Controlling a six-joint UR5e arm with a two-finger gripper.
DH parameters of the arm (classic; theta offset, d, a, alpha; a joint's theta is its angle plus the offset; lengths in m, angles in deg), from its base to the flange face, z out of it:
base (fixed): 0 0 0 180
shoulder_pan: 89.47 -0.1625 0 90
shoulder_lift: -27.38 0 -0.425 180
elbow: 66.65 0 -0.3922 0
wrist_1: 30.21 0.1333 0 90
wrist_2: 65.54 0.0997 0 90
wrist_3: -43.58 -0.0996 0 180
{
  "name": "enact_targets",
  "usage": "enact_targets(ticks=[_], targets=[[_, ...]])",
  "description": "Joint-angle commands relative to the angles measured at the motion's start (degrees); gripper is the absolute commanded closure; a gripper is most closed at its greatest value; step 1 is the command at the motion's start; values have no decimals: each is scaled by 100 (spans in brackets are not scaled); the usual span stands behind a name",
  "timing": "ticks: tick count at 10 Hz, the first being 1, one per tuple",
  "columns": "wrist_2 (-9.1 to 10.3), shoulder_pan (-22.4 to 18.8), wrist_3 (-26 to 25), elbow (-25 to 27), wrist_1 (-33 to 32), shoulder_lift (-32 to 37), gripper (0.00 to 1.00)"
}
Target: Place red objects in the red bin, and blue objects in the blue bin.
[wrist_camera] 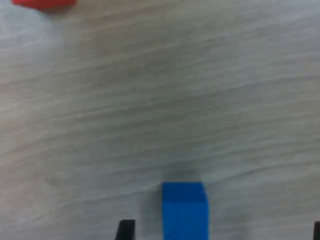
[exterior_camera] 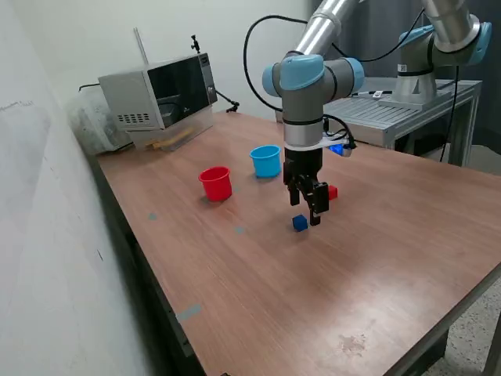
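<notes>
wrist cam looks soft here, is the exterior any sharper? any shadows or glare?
Wrist view: soft overall, blue cube and wood grain blurred, faint shadow round the cube, fingertips barely in frame. Exterior view: sharper, even lighting, red cup and light blue cup crisp, soft shadow under the gripper, mild sheen on the table.

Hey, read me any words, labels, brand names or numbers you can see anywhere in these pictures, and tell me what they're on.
None can be read.
Microwave: no legible markings on its control panel or door.
Red cup, light blue cup, blue cube: plain, no print.
</notes>
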Motion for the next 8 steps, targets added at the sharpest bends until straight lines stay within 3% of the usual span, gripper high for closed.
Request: enact_targets(ticks=[1,8], targets=[[-2,151,16,-36,-1,-35,0],[24,46,95,52,43,-88,0]])
